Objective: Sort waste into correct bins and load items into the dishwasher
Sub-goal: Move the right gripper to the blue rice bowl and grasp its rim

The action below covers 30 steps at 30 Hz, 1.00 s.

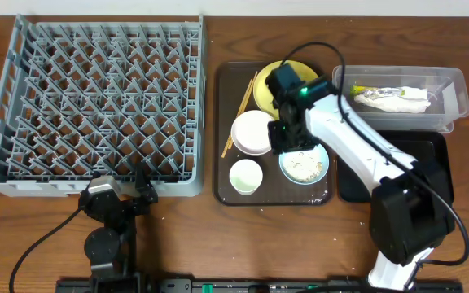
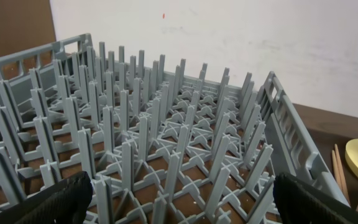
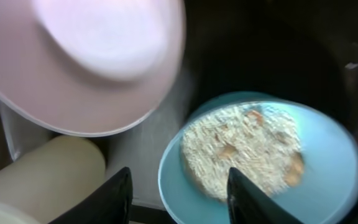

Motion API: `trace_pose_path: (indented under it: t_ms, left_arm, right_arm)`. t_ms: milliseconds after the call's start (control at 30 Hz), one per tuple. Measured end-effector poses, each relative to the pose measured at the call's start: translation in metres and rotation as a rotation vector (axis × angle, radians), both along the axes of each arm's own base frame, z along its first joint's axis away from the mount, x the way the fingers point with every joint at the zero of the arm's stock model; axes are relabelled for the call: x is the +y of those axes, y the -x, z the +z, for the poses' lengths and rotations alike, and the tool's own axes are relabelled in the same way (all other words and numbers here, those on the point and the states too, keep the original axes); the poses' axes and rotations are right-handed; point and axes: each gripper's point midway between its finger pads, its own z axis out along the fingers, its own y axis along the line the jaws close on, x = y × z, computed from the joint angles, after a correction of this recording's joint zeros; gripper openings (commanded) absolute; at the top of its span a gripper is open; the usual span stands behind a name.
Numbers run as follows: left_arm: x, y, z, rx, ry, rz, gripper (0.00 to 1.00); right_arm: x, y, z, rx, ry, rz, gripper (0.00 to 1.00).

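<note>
So the step here looks like grabbing the blue bowl (image 3: pixel 340 162) by its left rim so the scraps (image 3: pixel 241 149) in it can be dumped before the bowl goes in the rack (image 1: pixel 96 89). The bowl sits at the right front of the brown tray (image 1: pixel 283 197). The right fingers (image 3: pixel 114 199) are spread either side of that rim, one outside and one over the rice. As far as I can see they're not pinching it yet.

To do it well, I'd get the inner finger down past the lip without ploughing through the food. Then squeeze square on the rim and lift level, since a one-sided hold on a loaded bowl will want to tip.

It's tight on the left. The white bowl (image 1: pixel 251 130) is just beside the blue one and the cup (image 1: pixel 246 177) is near, so the outer finger only has a narrow slot. Straight up is the safe way out.

The bins are off to the right. The clear tub (image 1: pixel 454 91) has wrappers in it, and the black tray (image 1: pixel 430 150) sits in front of it, partly under the arm. My guess is the scraps go in the black one, and the tub's tall wall needs height to clear.

The plate (image 1: pixel 260 91) and chopsticks (image 1: pixel 241 114) sit at the back of the tray, out of the way. The left fingers (image 2: pixel 61 199) are spread wide with nothing in them, parked at the rack's near edge. There's open desk (image 1: pixel 218 236) in front.
</note>
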Motion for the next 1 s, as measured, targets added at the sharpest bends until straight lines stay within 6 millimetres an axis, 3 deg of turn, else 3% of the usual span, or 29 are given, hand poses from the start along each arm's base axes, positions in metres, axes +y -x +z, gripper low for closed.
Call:
trace_pose_path:
  t_ms: [267,400,633,1000]
  left_arm:
    - [0.0,0.0,0.0,0.0,0.0,0.0,0.93]
    - [0.0,0.0,0.0,0.0,0.0,0.0,0.94]
    - [0.0,0.0,0.0,0.0,0.0,0.0,0.94]
    - [0.0,0.0,0.0,0.0,0.0,0.0,0.94]
  right_arm:
    - [0.003,0.014,-0.03,0.001,0.011,0.06,0.26]
    - [0.007,0.022,-0.037,0.007,0.019,0.098,0.24]
    - [0.009,0.025,-0.037,0.008,0.026,0.114,0.15]
    - [0.003,0.032,-0.043,0.027,0.049,0.117,0.11]
